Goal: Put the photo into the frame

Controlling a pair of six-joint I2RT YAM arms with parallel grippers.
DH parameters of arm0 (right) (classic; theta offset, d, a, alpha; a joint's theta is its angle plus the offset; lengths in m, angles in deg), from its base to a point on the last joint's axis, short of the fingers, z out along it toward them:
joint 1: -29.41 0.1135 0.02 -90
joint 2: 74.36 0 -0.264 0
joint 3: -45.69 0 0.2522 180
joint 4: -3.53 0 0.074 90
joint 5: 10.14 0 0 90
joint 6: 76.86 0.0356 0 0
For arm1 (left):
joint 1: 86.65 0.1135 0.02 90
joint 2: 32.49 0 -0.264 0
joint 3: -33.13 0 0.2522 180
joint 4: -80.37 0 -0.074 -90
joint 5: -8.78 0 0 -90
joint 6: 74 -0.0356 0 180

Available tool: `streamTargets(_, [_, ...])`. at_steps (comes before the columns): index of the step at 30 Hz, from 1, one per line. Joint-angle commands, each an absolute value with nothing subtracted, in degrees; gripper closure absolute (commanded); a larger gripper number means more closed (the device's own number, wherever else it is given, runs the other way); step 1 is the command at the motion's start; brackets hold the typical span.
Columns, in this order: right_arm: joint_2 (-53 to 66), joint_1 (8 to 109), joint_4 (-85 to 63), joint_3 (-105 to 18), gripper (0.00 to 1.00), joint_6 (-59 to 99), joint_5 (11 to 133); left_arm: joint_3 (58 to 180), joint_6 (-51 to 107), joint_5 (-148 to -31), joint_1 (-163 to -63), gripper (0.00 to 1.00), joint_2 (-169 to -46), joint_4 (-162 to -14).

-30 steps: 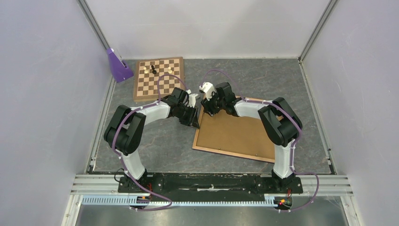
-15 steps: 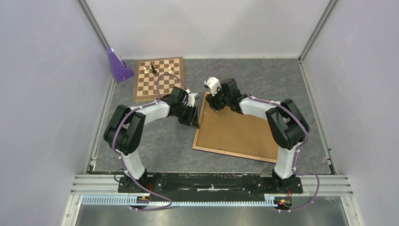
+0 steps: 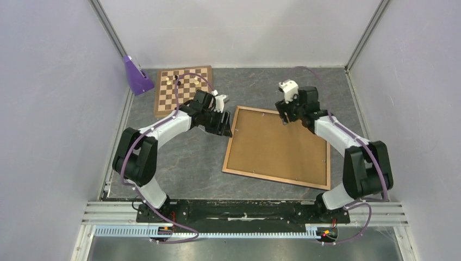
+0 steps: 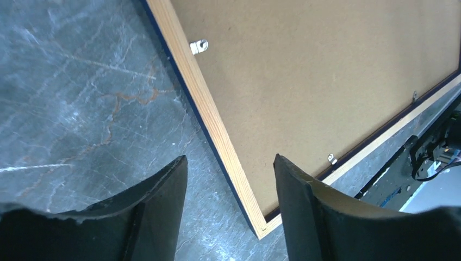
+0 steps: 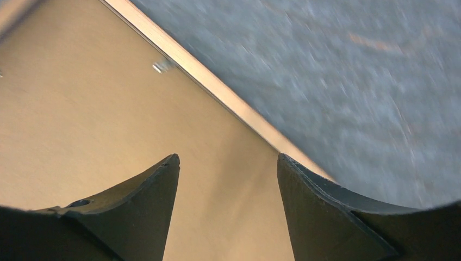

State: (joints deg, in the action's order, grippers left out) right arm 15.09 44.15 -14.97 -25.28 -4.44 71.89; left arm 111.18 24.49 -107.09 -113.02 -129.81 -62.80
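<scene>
My 2 grippers stand open and empty over the grey table (image 3: 185, 163).
The large thin light-wood picture frame (image 3: 272, 179) lies back-up, mid-table; my left gripper (image 4: 229, 160) hangs beside its left rail, my right gripper (image 5: 228, 157) above its far edge.

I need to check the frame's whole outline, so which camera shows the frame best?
Top external: the whole frame lies back up, all four sides showing. Left wrist shows only part of the frame, two sides meeting at a corner. Right wrist catches the frame too, but just parts of two edges.
</scene>
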Motion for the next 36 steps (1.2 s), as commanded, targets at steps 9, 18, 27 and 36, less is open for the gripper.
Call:
streamTargets(9, [1.0,23.0,-23.4,-11.3,0.31,-3.6,81.1,120.1,13.6,-111.7,-115.1,0.21,-126.6,-56.0])
streamTargets(18, [7.1,14.8,-23.9,-12.7,0.37,-1.3,77.0,119.8,9.5,-111.2,-119.1,0.21,-126.3,-55.3])
streamTargets(27, [12.3,12.1,-23.1,-13.7,0.47,0.3,74.1,120.3,3.3,-109.0,-125.3,0.21,-126.4,-53.8])
streamTargets(36, [15.0,9.7,-22.4,-14.8,0.61,0.5,71.7,121.2,4.0,-108.9,-126.8,0.21,-126.9,-54.0])
